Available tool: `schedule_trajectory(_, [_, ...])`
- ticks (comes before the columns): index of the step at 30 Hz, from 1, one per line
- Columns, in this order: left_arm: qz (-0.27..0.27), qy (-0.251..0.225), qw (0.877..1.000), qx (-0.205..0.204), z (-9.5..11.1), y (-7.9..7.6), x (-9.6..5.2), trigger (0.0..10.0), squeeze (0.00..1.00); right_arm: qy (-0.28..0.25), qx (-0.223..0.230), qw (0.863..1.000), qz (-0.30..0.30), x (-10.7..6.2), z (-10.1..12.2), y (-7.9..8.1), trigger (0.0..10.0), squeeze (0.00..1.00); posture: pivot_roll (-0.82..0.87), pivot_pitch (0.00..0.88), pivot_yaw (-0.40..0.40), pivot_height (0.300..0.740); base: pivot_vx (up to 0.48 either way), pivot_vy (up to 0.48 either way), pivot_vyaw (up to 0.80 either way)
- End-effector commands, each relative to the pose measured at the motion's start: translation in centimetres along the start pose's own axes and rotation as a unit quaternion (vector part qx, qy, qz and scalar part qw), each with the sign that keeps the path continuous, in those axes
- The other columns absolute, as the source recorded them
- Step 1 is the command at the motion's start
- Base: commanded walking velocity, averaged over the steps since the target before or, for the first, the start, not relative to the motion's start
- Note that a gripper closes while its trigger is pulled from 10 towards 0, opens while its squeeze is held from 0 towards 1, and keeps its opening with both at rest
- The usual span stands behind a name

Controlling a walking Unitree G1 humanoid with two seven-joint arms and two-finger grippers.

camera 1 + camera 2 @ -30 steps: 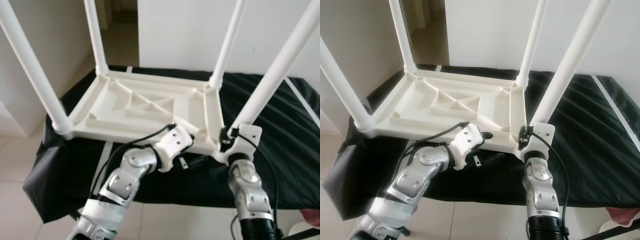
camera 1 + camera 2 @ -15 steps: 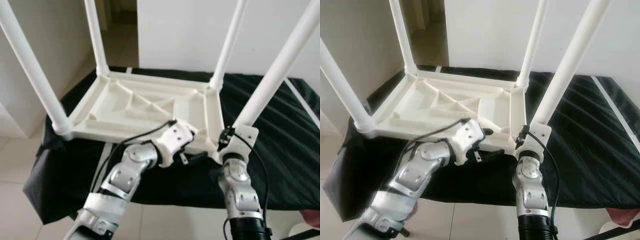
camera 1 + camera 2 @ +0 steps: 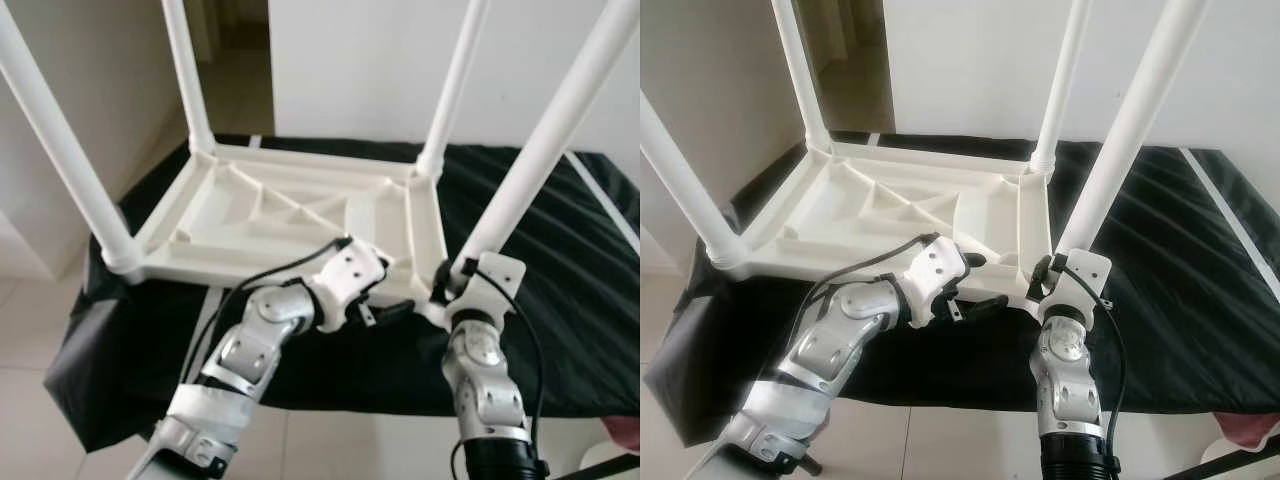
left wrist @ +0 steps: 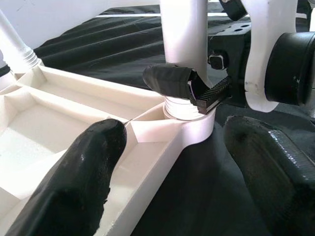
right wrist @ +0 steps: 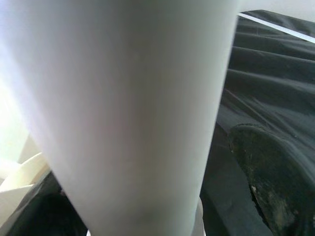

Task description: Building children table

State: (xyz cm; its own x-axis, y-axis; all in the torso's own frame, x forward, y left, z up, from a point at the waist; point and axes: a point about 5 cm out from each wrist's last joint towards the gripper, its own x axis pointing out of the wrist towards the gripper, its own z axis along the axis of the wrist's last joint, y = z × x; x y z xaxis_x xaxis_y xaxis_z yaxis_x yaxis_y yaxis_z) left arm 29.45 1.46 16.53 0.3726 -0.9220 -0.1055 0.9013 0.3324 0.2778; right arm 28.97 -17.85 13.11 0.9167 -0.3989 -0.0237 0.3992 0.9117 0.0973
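Pincers meet at the upturned table's (image 3: pixel 300 215) near corner: left pincer (image 4: pixel 162 162) spread wide, right pincer (image 4: pixel 189 88) open around the leg (image 3: pixel 545 150).

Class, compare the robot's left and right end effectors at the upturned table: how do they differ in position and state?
The right end effector is open round the base of the near-right table leg; the left end effector is open, gripping nothing. The right one sits at the corner socket; the left one straddles the tabletop's near rim beside it. Both have black fingers and work at the same corner.
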Motion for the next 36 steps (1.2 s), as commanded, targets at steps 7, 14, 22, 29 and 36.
schedule_trajectory(7, [0.02, -0.001, 1.0, 0.011, 0.2, 0.7, 0.2, 10.0, 0.0, 0.004, 0.001, 0.997, 0.076, -0.1, -0.1, -1.4, 10.0, 0.0, -0.02, 0.0, 0.005, 0.74, 0.0, 0.0, 0.0])
schedule_trajectory(14, [0.019, -0.001, 1.0, 0.014, 0.2, 0.8, 0.2, 10.0, 0.0, -0.007, -0.014, 0.992, 0.128, 0.2, 0.3, -1.9, 10.0, 0.0, -0.02, 0.0, 0.007, 0.74, 0.0, 0.0, 0.0])
schedule_trajectory(22, [0.017, -0.001, 1.0, 0.02, 0.2, 0.9, 0.3, 10.0, 0.0, -0.017, -0.082, 0.969, 0.234, 1.7, 1.0, -3.4, 10.0, 0.0, -0.02, 0.0, 0.012, 0.74, 0.0, 0.0, 0.0])
schedule_trajectory(29, [0.013, -0.001, 1.0, 0.021, 0.1, 0.8, 0.4, 10.0, 0.0, -0.012, -0.12, 0.941, 0.317, 1.7, 1.1, -3.0, 10.0, 0.0, -0.03, 0.0, 0.016, 0.74, 0.0, 0.0, 0.0])
schedule_trajectory(36, [0.007, -0.003, 1.0, 0.025, 0.2, 0.6, 0.7, 10.0, 0.0, -0.012, -0.141, 0.92, 0.367, 2.2, 1.1, -3.0, 0.0, 0.0, -0.03, 0.0, 0.016, 0.74, 0.0, 0.0, 0.0])
